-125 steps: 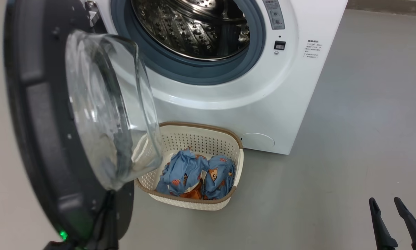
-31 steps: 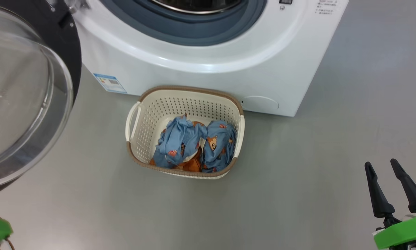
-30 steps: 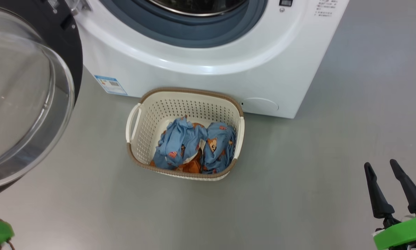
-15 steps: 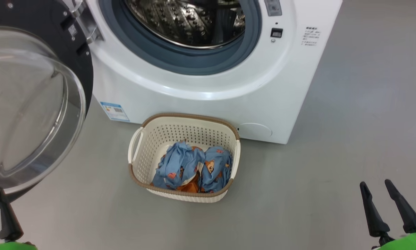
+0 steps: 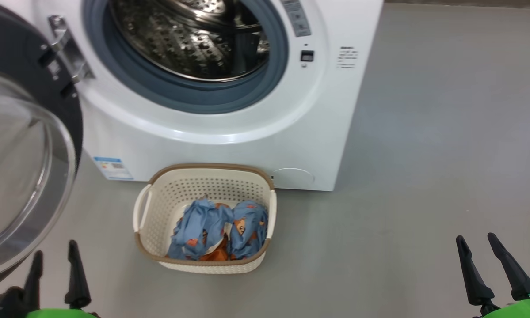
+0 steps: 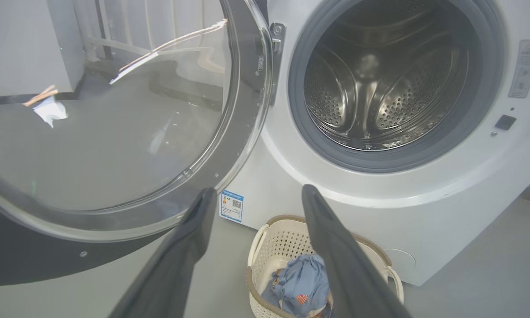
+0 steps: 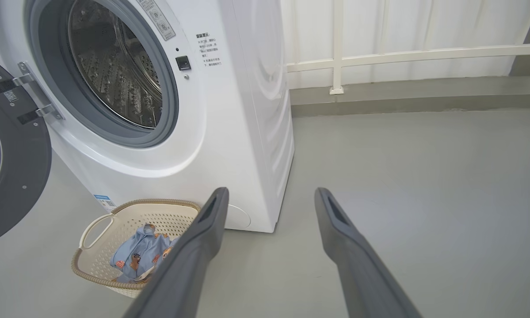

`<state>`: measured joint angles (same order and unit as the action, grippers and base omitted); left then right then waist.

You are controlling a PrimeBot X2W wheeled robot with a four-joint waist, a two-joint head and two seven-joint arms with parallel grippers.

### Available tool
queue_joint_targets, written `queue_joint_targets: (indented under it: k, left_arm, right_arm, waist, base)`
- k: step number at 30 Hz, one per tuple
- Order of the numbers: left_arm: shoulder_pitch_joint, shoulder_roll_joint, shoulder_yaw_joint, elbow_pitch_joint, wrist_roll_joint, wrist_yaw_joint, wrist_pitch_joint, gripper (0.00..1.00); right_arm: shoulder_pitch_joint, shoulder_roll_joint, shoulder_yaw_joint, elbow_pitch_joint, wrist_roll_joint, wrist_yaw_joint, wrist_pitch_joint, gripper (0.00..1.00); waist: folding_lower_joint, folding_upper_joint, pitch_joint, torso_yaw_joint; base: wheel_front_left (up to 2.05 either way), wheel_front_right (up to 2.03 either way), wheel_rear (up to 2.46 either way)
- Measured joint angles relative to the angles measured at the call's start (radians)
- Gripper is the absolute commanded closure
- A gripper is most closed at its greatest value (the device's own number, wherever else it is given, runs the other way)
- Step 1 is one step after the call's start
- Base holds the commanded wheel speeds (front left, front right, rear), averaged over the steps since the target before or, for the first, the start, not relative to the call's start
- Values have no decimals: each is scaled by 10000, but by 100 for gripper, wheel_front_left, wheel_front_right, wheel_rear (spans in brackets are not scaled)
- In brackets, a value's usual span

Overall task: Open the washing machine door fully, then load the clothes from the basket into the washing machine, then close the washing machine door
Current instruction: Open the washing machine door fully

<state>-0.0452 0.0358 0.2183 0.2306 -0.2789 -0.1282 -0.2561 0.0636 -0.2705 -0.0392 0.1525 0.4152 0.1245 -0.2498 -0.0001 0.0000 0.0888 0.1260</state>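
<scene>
Two steps remain by my read: the door step looks done, loading not yet begun. The washing machine door stands swung wide on the left side of the washing machine, glass bowl facing out. The drum mouth is fully exposed, with no cloth visible inside.

The basket sits on the floor just in front of the machine, below the drum mouth. The clothes are in it: a blue bear-print bundle with orange cloth underneath.

- **Left gripper**: in front of the machine on the door side, jaws spread wide, nothing between them. One finger is just beside the door's lower rim; can't confirm a gap.
- **Right gripper**: well off the machine's right front, over the floor, jaws spread wide too, holding and touching nothing.

Next move, my call:
- One arm drops into the basket and pinches the top of the blue bundle.
- It lifts clear of the rim, then goes up past the gasket into the drum.
- Left arm is nearer the basket but has the door beside it, so there's a risk of clipping the glass.
- Cloth is loose and bunched; it may lift as one clump or trail over the basket rim.
</scene>
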Motion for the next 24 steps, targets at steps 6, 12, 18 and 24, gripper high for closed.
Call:
queue_joint_targets:
  k: [6,12,18,24]
  left_arm:
    - [66,192,-769,6,-307,0,2,0]
    - [92,341,-1565,-35,-546,0,6,0]
    - [267,370,-1839,-140,-631,0,6,0]
    - [265,353,-1977,-222,-625,0,6,0]
  right_arm:
    - [4,6,-4,8,0,0,0,0]
    - [3,27,-27,10,0,0,0,0]
    - [6,130,-67,4,0,0,0,0]
    - [7,146,-105,6,0,0,0,0]
  waist:
    - [0,0,-47,-571]
    - [0,0,-35,-1091]
    - [0,0,-19,-1485]
    - [1,0,26,-1638]
  base:
    - [0,0,0]
    - [0,0,0]
    - [0,0,0]
    - [0,0,0]
